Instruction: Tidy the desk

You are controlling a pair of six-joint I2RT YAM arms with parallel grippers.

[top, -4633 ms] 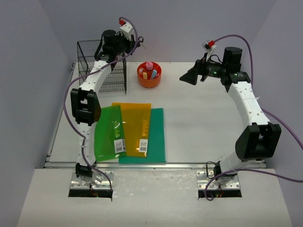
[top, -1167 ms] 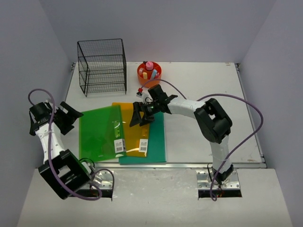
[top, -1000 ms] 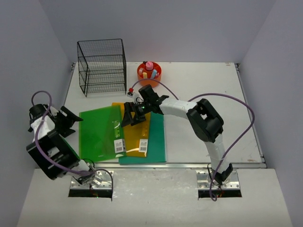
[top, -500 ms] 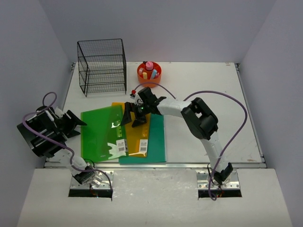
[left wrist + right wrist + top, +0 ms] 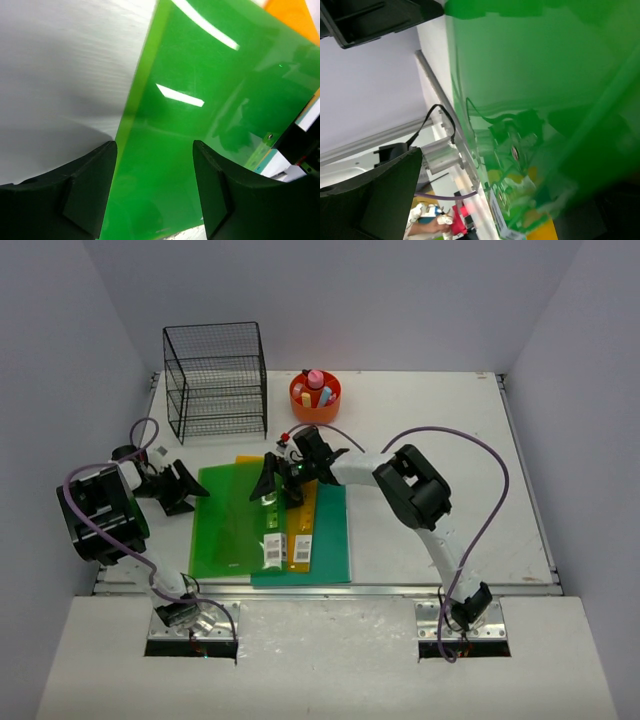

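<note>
The counter was white. The translucent green folder overlapped an orange folder and teal folder. The wire rack was black mesh.

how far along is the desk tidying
Early. Done: nothing filed; the wire rack holds no folders. In hand: the left gripper, open, and the right gripper sit at the green folder's left and right edges. Left: it, the orange folder and the teal folder beneath.
</note>
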